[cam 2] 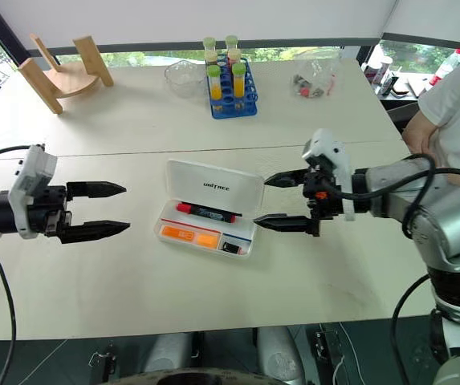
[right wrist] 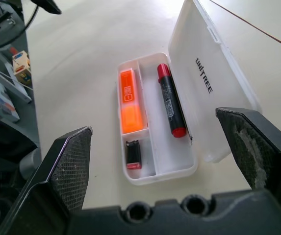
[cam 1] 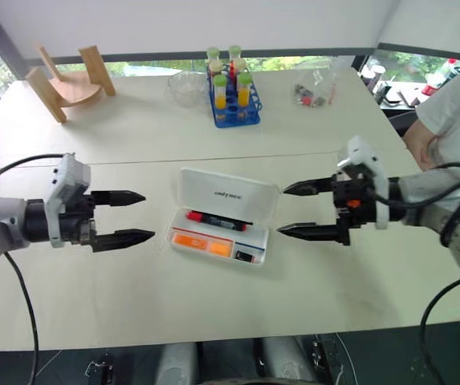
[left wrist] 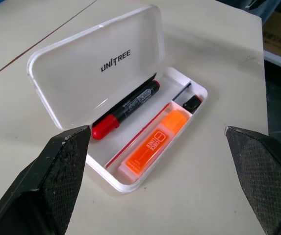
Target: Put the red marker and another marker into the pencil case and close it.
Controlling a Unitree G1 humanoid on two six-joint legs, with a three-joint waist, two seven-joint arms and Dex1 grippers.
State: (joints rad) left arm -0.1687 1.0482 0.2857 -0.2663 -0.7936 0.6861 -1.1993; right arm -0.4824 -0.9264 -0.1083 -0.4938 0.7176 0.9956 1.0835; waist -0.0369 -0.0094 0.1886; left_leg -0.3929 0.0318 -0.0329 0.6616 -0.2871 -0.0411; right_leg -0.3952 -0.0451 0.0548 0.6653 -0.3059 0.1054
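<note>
We see the pencil case (cam 1: 225, 216) lying open in the middle of the bench (cam 1: 133, 128), lid raised on its far side. The red marker (cam 1: 217, 220) lies in the far compartment, the orange marker (cam 1: 201, 243) in the near one. Our left tool (cam 1: 121, 216) hovers left of the case, our right tool (cam 1: 306, 210) right of it, both released and empty.
</note>
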